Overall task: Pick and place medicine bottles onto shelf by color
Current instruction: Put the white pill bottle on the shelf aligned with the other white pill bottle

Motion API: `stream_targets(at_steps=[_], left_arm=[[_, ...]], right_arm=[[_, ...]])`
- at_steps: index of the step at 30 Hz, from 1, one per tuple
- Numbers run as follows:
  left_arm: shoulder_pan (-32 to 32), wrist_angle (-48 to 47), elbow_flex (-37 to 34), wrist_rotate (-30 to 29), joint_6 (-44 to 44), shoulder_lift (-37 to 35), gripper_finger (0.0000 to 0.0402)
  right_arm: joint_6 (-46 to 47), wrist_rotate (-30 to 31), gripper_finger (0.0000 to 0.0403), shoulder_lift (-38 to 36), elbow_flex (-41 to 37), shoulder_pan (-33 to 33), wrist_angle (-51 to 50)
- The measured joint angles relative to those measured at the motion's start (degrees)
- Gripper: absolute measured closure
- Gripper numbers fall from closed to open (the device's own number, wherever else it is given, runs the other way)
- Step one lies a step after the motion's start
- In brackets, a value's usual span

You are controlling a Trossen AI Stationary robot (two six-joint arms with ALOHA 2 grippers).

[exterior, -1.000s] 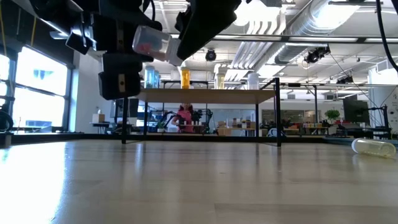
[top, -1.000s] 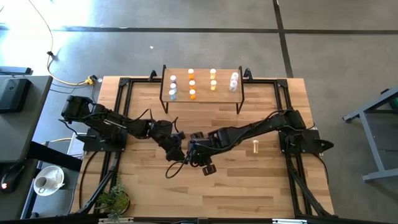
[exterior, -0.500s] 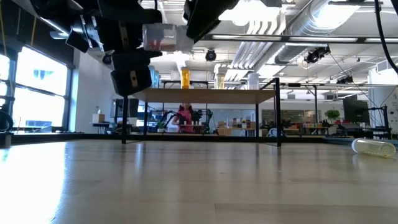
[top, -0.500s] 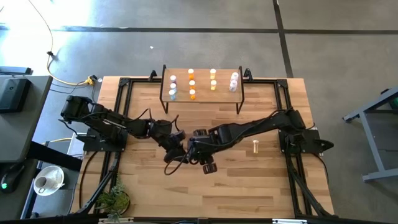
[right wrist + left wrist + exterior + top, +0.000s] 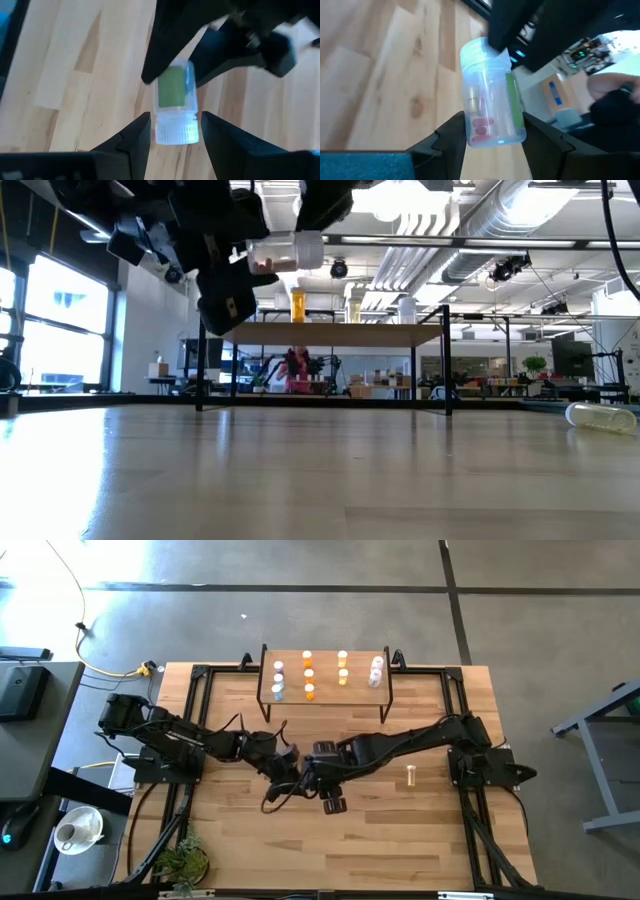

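My left gripper (image 5: 492, 131) clamps clear bottle (image 5: 490, 95) by base, aloft over tabletop (image 5: 420, 830) middle. My right gripper (image 5: 172, 131) straddles its cap, fingers parted, not gripping. Shelf (image 5: 325, 675) at far edge.

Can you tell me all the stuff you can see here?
shelf bottles: about twelve, pale blue, orange, yellow, pinkish-white, grouped by colour on the shelf
shelf: one, light wood, far edge of the table
loose bottle: one, pale, lying near the right arm
held bottle: one, clear with green label, in the air mid-table
plant: one, green, near-left corner
left claw: one, dark, gripping the held bottle
right claw: one, dark, at its cap
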Motion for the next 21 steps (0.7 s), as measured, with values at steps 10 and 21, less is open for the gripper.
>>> stream_targets(at_steps=[10,21], left_arm=[[0.0,6.3,0.0,-13.5,13.5,0.0,0.0241],[0.0,12.6,0.0,-27.2,28.4,0.0,0.0241]], right_arm=[[-4.3,0.6,0.0237,-0.3,10.0,-1.9,-7.6],[-6.5,0.6,0.0237,-0.2,21.9,-7.0,-15.5]])
